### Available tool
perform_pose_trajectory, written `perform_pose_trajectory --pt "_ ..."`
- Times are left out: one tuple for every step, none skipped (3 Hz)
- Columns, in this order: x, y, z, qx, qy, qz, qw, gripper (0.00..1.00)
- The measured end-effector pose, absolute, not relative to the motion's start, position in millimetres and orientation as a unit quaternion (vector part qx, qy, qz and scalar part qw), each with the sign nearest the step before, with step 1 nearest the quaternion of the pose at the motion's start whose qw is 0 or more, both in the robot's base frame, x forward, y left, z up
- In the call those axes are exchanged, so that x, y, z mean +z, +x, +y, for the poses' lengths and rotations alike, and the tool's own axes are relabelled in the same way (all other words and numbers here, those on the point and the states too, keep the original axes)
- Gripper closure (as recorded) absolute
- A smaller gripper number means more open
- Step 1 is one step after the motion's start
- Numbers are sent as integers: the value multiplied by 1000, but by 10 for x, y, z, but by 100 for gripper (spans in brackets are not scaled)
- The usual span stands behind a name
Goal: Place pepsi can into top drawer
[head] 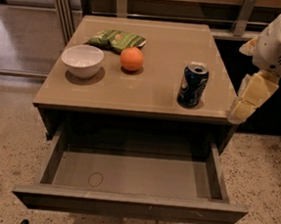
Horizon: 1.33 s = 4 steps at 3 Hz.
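Note:
The pepsi can (192, 85), dark blue with a silver top, stands upright on the tan table (147, 90) near its front right corner. The top drawer (132, 174) is pulled out wide below the tabletop, with nothing inside and a faint ring mark on its floor. My gripper (247, 98), cream-coloured under a white arm, hangs off the table's right edge. It is to the right of the can, at about the can's height, and holds nothing that I can see.
A white bowl (82, 60), an orange (132, 58) and a green snack bag (116, 38) sit on the left and back of the tabletop. Metal rails and a dark cabinet stand behind and to the right. Speckled floor surrounds the table.

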State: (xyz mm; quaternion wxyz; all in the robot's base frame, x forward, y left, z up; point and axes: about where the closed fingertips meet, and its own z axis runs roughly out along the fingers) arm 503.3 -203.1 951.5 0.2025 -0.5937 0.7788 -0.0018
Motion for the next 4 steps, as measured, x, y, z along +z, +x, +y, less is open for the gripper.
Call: perform_pose_trajectory --pt "9327 5306 -1935 17 -589 777 220 0" --pt "9327 5306 -1935 17 -589 777 220 0" --pt "9330 5313 -1942 20 -584 779 229 0" --pt "9373 5520 -1872 42 -568 774 277 0"
